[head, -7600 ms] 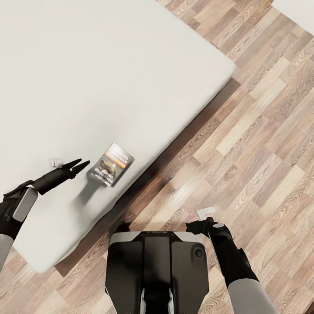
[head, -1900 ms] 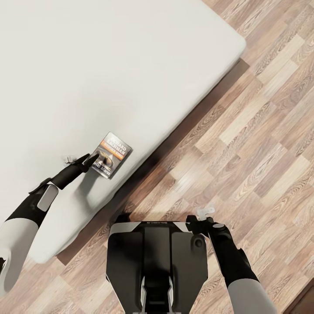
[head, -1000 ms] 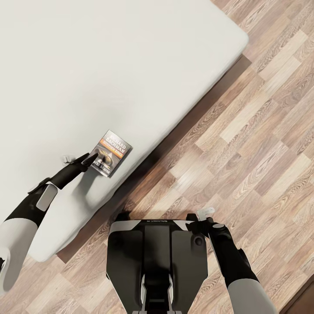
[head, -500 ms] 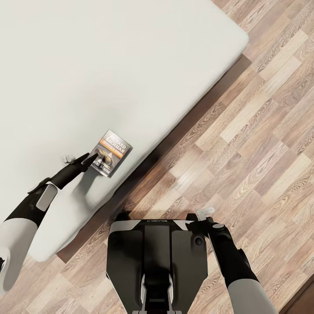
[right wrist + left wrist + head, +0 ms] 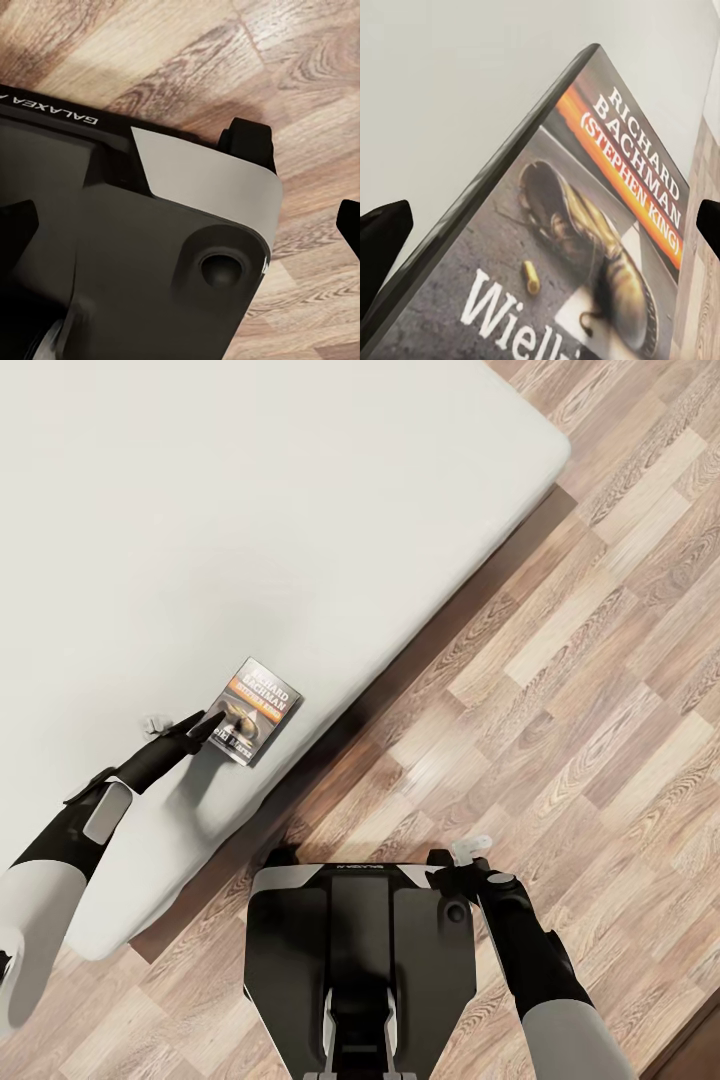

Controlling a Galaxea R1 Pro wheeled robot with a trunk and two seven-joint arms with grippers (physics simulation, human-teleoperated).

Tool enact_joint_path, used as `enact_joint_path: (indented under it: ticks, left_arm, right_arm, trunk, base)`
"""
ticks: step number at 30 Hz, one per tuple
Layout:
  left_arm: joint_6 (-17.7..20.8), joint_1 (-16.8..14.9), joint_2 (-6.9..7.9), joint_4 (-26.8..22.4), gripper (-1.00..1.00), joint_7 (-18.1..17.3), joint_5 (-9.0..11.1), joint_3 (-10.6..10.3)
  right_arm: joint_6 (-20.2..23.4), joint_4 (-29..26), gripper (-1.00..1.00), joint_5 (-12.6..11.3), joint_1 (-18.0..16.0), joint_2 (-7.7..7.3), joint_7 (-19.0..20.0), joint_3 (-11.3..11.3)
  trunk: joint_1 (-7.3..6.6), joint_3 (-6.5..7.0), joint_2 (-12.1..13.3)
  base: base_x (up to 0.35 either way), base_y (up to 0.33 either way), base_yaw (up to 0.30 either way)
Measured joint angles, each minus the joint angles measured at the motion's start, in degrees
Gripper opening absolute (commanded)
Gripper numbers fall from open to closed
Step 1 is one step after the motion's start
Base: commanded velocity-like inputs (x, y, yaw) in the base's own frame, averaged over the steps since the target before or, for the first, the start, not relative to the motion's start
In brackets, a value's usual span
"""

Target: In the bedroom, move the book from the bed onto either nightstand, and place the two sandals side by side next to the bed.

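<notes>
reaching over the bed [image 5: 250, 510], the left gripper [image 5: 208, 724] stood spread wide with its fingertips [image 5: 381, 240] either side of the book [image 5: 256, 712], not clamped on it. the book lay flat near the mattress's near edge. the right gripper [image 5: 447, 879] hung parted by the robot base [image 5: 150, 247] above the wood floor [image 5: 560, 690].

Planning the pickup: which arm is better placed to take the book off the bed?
Left. The left hand is open at the book, fingers either side of it on the bed. The right hand hangs by the robot's base, over the floor.
</notes>
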Motion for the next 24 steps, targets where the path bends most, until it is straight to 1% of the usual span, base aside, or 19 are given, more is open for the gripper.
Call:
enact_joint_path:
  ticks: [24]
  left_arm:
    - [0.49, 0.03, -0.20, -0.88, 1.00, -0.19, -0.40, -0.24]
  right_arm:
    - [0.00, 0.04, 1.00, 0.01, 0.02, 0.00, 0.00, 0.00]
  trunk:
    - [0.00, 0.00, 0.01]
  base:
    - [0.000, 0.000, 0.000]
